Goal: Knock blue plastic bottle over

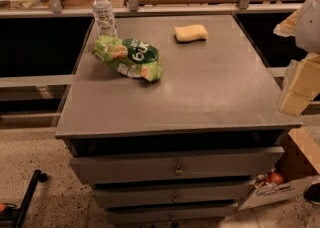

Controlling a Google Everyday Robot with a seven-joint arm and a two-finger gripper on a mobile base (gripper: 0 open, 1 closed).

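Note:
The blue plastic bottle [103,13] is a small clear ribbed bottle with a white cap and a pale label. It stands upright at the far left corner of the grey cabinet top [200,92]. A green snack bag [129,57] lies just in front of it, touching or nearly touching its base. My gripper [296,92] shows as pale yellowish blocks at the right edge of the view, over the cabinet's right side and far from the bottle.
A yellow sponge [190,33] lies at the far middle of the top. Drawers [175,169] face front below. A railing [150,7] runs behind the cabinet. A cardboard box [280,187] sits on the floor at the right.

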